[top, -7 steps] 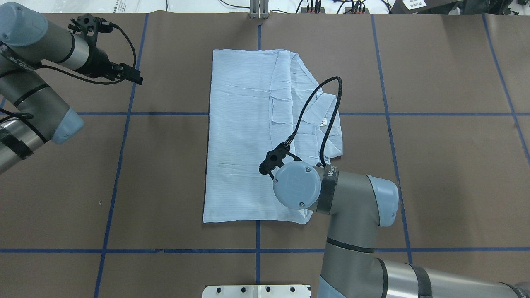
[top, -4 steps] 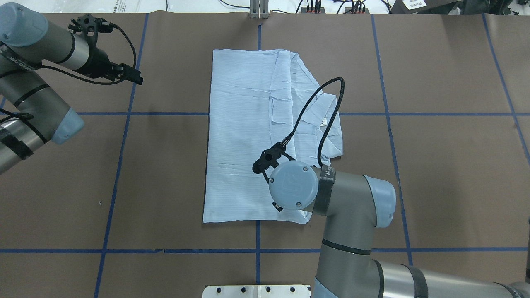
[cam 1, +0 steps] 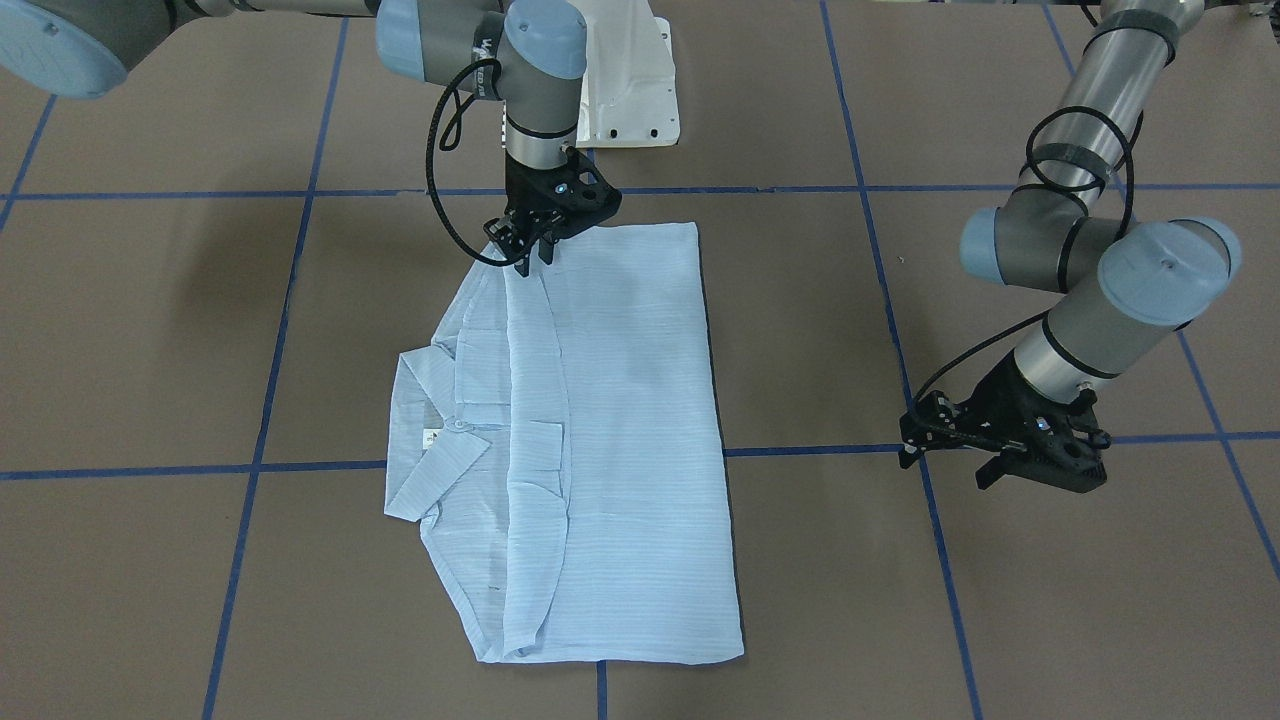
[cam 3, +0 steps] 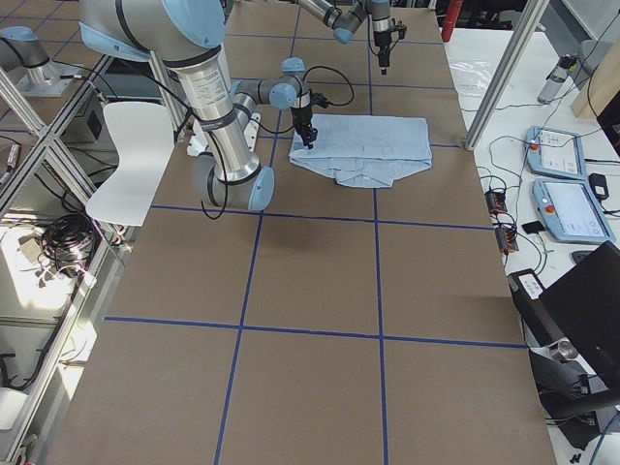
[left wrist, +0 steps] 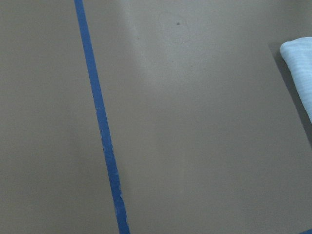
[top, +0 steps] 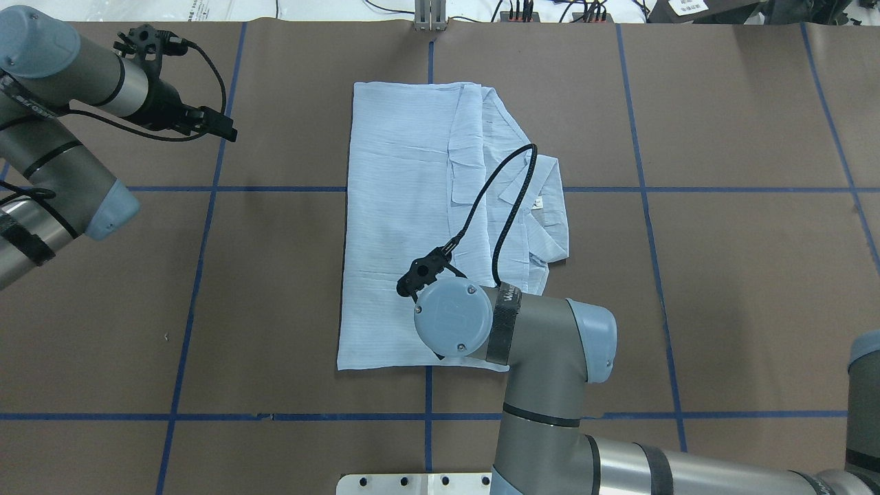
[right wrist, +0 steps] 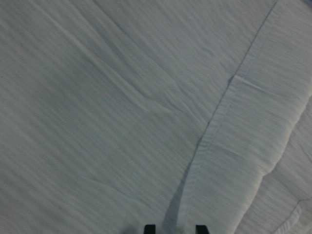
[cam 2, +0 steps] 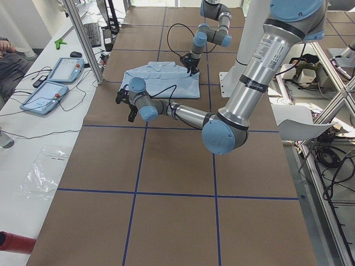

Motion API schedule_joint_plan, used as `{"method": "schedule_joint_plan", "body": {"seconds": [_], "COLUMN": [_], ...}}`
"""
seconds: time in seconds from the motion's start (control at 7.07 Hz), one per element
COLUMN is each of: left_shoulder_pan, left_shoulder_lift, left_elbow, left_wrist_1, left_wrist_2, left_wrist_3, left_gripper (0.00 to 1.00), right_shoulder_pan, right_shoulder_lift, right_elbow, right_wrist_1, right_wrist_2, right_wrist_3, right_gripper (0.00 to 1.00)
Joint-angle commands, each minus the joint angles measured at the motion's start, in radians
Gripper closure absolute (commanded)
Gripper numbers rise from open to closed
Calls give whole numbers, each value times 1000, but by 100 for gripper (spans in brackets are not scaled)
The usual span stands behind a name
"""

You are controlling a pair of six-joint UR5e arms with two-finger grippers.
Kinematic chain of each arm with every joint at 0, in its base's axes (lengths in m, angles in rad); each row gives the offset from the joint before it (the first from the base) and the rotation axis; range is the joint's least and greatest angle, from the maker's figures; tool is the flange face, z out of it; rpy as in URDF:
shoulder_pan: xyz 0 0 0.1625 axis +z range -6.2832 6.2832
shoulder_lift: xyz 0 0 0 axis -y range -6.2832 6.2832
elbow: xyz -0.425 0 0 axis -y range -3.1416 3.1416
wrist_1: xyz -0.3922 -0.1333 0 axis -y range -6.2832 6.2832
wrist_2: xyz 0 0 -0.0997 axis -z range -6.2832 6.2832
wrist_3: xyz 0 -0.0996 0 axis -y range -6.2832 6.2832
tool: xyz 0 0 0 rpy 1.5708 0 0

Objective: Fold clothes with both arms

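Observation:
The clothes are one pale blue striped shirt (top: pixel 399 206) lying folded and flat in the middle of the table, with its collar (top: pixel 533 185) on the robot's right side. The front-facing view shows the shirt (cam 1: pixel 620 420) whole. My right gripper (cam 1: pixel 532 262) points straight down just above the shirt's edge nearest the robot. In the right wrist view its two fingertips (right wrist: pixel 149 228) stand a little apart over a hem of the cloth (right wrist: pixel 122 122), so it is open and grips nothing. My left gripper (top: pixel 223 127) hovers over bare table off the shirt's far left corner; its jaws are unclear.
Brown table cover carries a grid of blue tape lines (top: pixel 206 275). The white mounting pedestal (cam 1: pixel 625 90) sits at the robot's edge. Tablets (cam 2: pixel 55 83) and cables lie beyond the far side, behind metal posts (cam 2: pixel 83 39). A white chair (cam 3: pixel 131 160) stands behind the robot.
My right arm has slid toward the robot's left over the shirt's near part, its cable loop following. The shirt and the left arm have stayed put.

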Motion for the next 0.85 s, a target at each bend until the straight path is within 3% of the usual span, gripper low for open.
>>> {"method": "schedule_joint_plan", "body": {"seconds": [0.0,0.14,0.42,0.71], "left_shoulder_pan": [0,0,0,0], "left_shoulder_lift": [0,0,0,-1], "left_elbow": [0,0,0,2], "left_wrist_1": [0,0,0,0], "left_wrist_2": [0,0,0,0], "left_wrist_3": [0,0,0,0], "left_gripper": [0,0,0,0], "right_shoulder_pan": [-11,-11,-10,13], "right_shoulder_lift": [-8,-11,-12,-19], "right_elbow": [1,1,0,36], "right_wrist_1": [-5,-5,-8,-51], "right_wrist_2": [-5,-8,-16,-16], "right_wrist_3": [-1,-2,-5,-5], "right_gripper": [64,68,100,100]}}
